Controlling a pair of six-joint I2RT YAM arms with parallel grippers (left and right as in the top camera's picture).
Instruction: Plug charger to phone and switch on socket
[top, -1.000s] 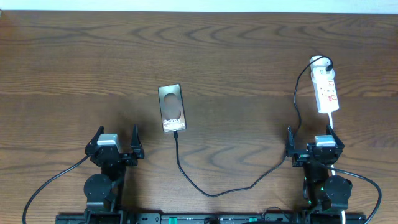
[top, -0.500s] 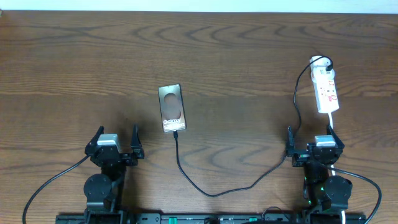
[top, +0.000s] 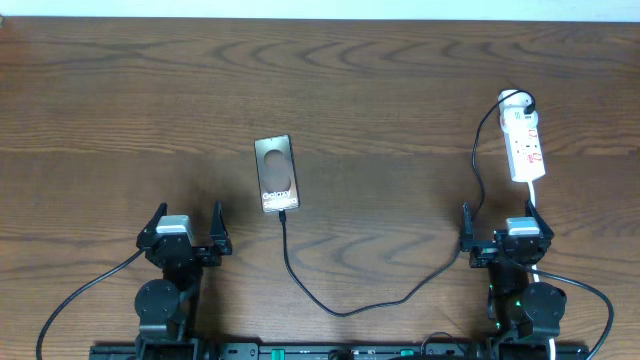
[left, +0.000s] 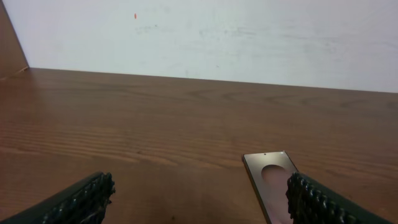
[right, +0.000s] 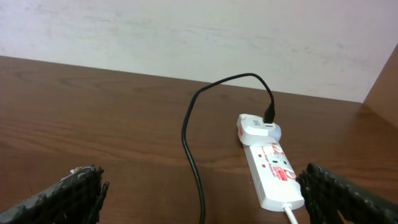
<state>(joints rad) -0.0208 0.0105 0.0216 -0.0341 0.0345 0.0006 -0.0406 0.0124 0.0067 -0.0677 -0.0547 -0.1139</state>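
Brown tabletop (top: 120, 110), and I see nothing on it shift over the last second: both arms sit parked exactly as before. My left gripper (top: 188, 222) rests below and left of the phone (top: 276, 174), jaws wide apart and empty. My right gripper (top: 499, 222) sits well to the phone's right, also spread and holding nothing. The charger (top: 330, 308) starts at the phone's near edge, where its tip meets the case, and loops down toward the arms. It then climbs to the socket (top: 524, 146), far to the phone's right, with its other end seated in the socket's far end. I judge the cable part of the job done. Whether the socket is switched on I cannot read from any view. If it is off, my right arm is the closer one to press it. The stillness suggests either a pause or the finish.
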